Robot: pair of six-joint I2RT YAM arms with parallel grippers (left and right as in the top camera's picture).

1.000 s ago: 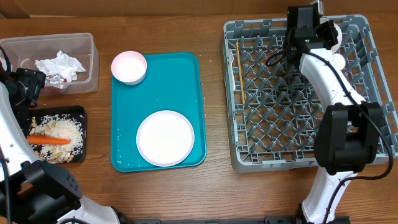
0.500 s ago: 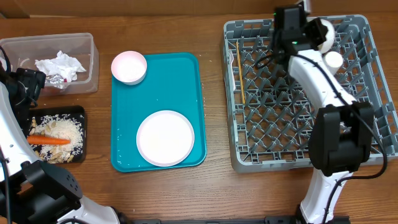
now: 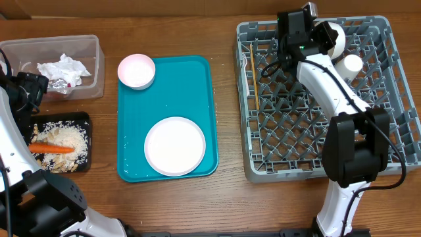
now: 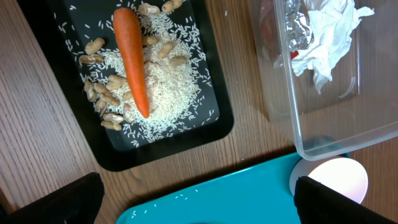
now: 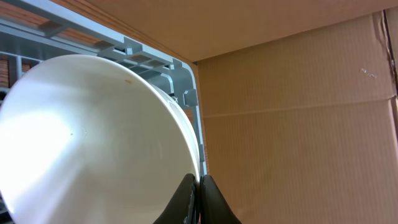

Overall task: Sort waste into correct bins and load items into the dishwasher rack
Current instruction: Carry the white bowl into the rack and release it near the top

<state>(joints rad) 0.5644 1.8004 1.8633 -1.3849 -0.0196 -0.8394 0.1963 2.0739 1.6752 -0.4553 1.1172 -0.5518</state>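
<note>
White bowl [image 5: 93, 143]: rim pinched between the narrowly closed fingers of the right tool [image 5: 199, 198], standing on edge just ahead of it inside the dishwasher rack [image 5: 155, 57]; likely light, rigid, glossy-slippery, chippable; best held at the rim

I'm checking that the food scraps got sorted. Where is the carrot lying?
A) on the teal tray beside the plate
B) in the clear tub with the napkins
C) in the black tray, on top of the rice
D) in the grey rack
C: the carrot lies across the heap of rice inside the black tray.
</note>
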